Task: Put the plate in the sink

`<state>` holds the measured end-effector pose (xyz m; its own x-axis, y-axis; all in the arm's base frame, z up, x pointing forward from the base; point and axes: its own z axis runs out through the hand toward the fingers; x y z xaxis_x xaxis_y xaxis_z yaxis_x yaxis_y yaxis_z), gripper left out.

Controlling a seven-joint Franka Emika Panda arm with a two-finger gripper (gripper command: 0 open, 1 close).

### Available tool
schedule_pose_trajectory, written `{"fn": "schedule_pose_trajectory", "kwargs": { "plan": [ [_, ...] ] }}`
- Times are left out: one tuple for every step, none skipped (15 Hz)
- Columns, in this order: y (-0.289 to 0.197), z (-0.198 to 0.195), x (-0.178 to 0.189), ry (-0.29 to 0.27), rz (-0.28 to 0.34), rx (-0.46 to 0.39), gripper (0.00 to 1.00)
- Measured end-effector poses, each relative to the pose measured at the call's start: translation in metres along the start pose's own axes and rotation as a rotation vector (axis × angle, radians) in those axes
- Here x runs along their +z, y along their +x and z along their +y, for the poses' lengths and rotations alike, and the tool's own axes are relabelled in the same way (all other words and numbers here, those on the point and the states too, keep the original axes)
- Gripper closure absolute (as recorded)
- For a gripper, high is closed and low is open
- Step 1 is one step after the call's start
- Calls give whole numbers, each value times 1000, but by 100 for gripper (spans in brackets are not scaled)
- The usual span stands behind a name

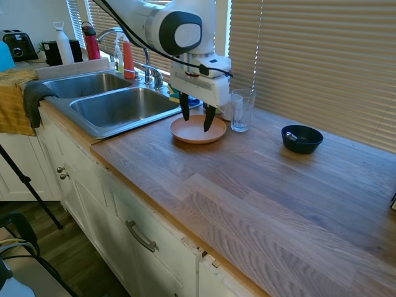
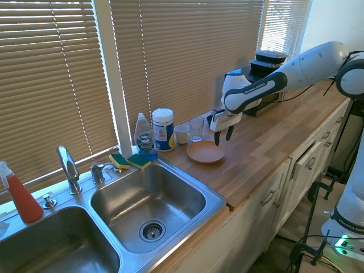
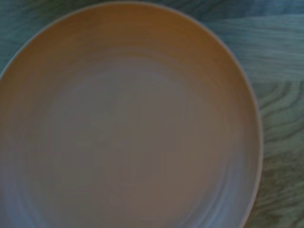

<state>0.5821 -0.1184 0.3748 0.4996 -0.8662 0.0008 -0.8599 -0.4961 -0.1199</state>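
My fingers (image 1: pixel 197 117) hang spread apart and empty just above the plate (image 1: pixel 194 133), one tip near its far rim. The plate lies flat on the wooden table (image 1: pixel 260 185), just beside the sink (image 1: pixel 117 106) and near a clear glass (image 1: pixel 242 110). From my wrist the plate (image 3: pixel 128 123) fills nearly everything.

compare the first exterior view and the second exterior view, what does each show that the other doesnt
Only the first exterior view shows the dark bowl on the counter, the toaster and the yellow towel beside the sink.

Only the second shows the sink drain and the white canister.

Both show the plate on the wooden counter, the open gripper just above it, the drinking glass and the sink.
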Motion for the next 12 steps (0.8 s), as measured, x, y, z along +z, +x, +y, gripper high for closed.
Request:
{"fn": "schedule_pose_trajectory", "kwargs": {
  "plan": [
    [12, 0, 6, 9, -10, 5, 0],
    [23, -1, 12, 18, -26, 4, 0],
    [32, -1, 17, 31, -47, -1, 0],
    [40, -2, 22, 45, -71, -10, 0],
    [45, -4, 28, 55, -93, -19, 0],
    [49, -5, 34, 64, -110, -28, 0],
    [51, -8, 39, 72, -125, -36, 0],
    [53, -10, 43, 77, -134, -42, 0],
    [55, -13, 46, 82, -139, -43, 100],
    [57, -15, 48, 85, -145, -42, 100],
    [57, -16, 50, 87, -154, -42, 100],
    [57, -17, 51, 88, -161, -44, 100]
  ]
}}
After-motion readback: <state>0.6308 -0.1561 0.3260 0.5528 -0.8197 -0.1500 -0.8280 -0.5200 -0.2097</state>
